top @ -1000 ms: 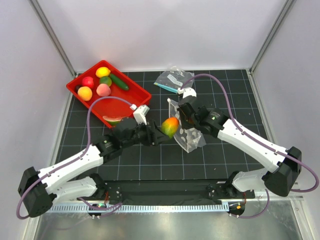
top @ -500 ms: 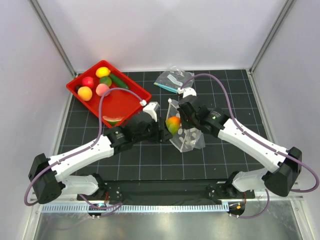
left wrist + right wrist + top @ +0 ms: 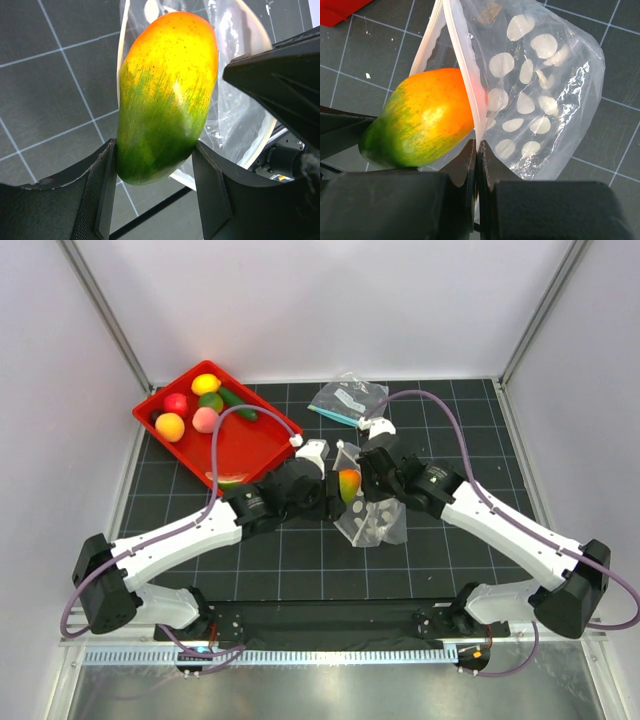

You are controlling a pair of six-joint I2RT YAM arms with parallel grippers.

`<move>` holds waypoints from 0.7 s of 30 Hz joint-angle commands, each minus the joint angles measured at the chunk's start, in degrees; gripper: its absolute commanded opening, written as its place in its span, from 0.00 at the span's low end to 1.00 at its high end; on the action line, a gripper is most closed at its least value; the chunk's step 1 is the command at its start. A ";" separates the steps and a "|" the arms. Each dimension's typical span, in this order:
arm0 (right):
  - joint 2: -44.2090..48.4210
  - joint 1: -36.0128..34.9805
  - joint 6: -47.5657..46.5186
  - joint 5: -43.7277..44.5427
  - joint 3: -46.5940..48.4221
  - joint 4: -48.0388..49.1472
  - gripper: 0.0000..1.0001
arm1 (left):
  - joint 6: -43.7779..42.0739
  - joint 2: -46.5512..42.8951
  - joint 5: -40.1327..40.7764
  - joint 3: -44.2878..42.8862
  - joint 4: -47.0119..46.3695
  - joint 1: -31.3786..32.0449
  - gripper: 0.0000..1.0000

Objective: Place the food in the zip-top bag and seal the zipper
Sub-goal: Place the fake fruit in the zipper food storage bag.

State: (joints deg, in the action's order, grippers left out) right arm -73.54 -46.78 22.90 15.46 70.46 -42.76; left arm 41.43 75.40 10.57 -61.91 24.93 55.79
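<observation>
Jaws of the left gripper (image 3: 156, 167) stand just over half open, clamped on the green end of a toy mango (image 3: 165, 90), one black finger on each flank. Those of the right gripper (image 3: 476, 149) are pressed together on one lip of the zipper (image 3: 461, 60), the pale strip running up out of the pinch and holding the mouth of the zip-top bag (image 3: 540, 115) apart.

Seen from the right wrist, the mango's orange end sits in that mouth, between the pinched lip and the other lip. Its tip glows reddish through the strip, while the green end lies outside the bag. The dotted body of the bag is crumpled and hangs away from the pinch over the black gridded mat (image 3: 615, 60).

From above, the bag lies at the middle of the mat. The left gripper meets it from the left arm's side and the right gripper sits on its far edge.

A red tray (image 3: 290, 426) rests beyond the bag toward the left arm's far corner, well apart from it. Inside are more toy fruits (image 3: 205, 419), among them yellow, red, orange, pink and green pieces. A smaller pouch (image 3: 345, 398) with a teal strip lies just past the bag's far side.
</observation>
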 commanded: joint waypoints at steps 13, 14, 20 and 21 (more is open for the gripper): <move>5.77 -0.24 2.33 0.27 -4.01 5.23 0.01 | -1.18 -2.97 -1.52 -1.90 -1.99 1.69 0.91; 5.77 -0.15 2.42 0.44 -4.10 5.32 0.01 | -1.26 -3.58 -1.43 -1.90 -1.99 1.69 0.90; 6.65 -0.15 2.77 3.16 -3.83 3.92 0.01 | -3.55 -7.98 3.05 -2.86 2.22 -0.41 0.89; 6.91 -0.06 2.86 3.52 -3.75 3.74 0.01 | -4.07 -9.29 2.88 -2.78 3.01 -1.38 0.90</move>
State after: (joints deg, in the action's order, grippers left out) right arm -68.95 -46.78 24.69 16.47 66.22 -40.03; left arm 39.57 70.11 11.09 -62.98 26.15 56.36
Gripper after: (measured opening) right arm 0.078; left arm 0.894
